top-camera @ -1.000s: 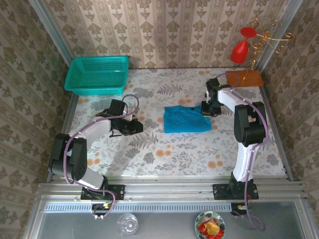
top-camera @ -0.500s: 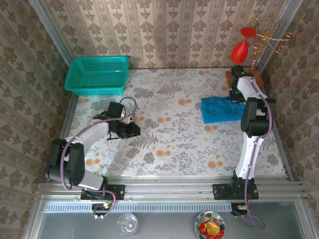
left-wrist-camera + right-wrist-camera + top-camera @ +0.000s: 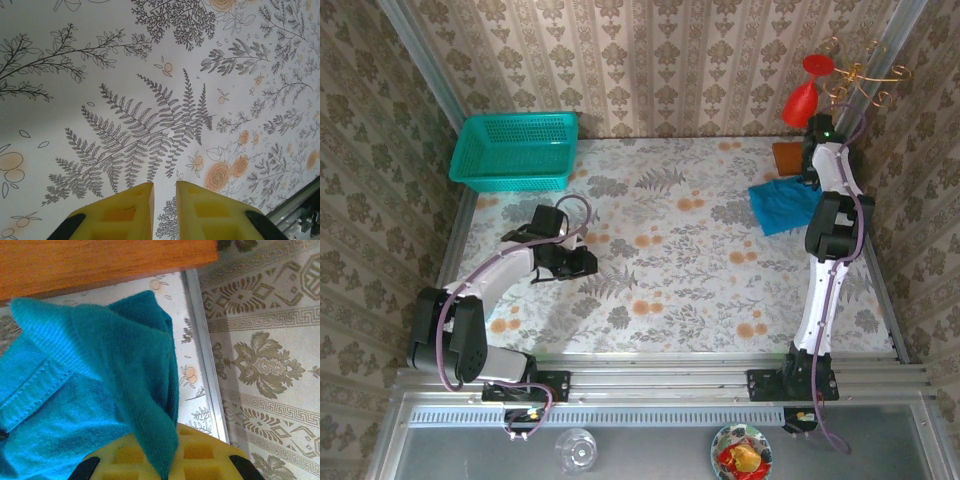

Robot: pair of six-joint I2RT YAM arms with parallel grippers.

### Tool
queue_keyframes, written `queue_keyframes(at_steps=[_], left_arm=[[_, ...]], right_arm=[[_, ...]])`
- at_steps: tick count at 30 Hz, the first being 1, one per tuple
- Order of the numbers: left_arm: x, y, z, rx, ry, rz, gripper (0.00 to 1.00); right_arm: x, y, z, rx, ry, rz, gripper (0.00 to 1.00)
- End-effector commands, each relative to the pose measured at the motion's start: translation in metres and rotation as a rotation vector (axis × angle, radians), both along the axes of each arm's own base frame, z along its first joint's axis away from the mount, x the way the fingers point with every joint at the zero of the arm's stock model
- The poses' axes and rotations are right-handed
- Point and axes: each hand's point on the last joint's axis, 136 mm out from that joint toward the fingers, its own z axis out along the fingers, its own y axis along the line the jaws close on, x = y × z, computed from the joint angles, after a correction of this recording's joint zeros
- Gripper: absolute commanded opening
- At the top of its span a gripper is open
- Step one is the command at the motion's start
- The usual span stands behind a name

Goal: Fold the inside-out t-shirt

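Right claw point(image 3: 159, 452): clamped on the teal t-shirt point(image 3: 783, 205) — bunched at the surface's point(image 3: 670, 300) far right.
Left claw point(image 3: 164, 194): barely parted, holding nothing, left of centre.

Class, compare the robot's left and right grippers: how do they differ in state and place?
The left gripper holds nothing, fingers slightly apart; the right gripper is shut on the t-shirt. The left gripper hovers over the patterned table; the right gripper sits by the wooden board at the table's edge. Both have yellow fingers.
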Motion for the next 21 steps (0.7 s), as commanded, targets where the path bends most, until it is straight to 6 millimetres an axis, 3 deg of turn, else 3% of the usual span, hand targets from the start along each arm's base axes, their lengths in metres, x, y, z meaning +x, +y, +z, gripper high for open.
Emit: queue_keyframes(at_steps=[1,6,9,11,17,21], left_arm=[[0.000,0.005,-0.002,0.022,0.004,0.016,0.21],[0.011,0.011,0.000,0.044,-0.011,0.048,0.23],[0.017,0.013,0.005,0.048,-0.030,0.064,0.26],[0.022,0.016,0.009,0.058,-0.047,0.078,0.30],[0.035,0.031,0.014,0.114,-0.095,0.126,0.46],[0.044,0.046,0.013,0.181,-0.133,0.155,0.57]], right_arm=[[-0.014,-0.024,0.003,-0.008,-0.013,-0.105,0.01],[-0.019,-0.035,0.009,-0.001,-0.061,-0.165,0.05],[-0.016,-0.036,0.017,-0.011,-0.098,-0.165,0.19],[-0.018,-0.036,0.028,-0.016,-0.130,-0.178,0.34],[-0.027,-0.020,0.059,-0.017,-0.239,-0.175,0.48],[-0.040,0.005,0.065,0.022,-0.270,-0.164,0.54]])
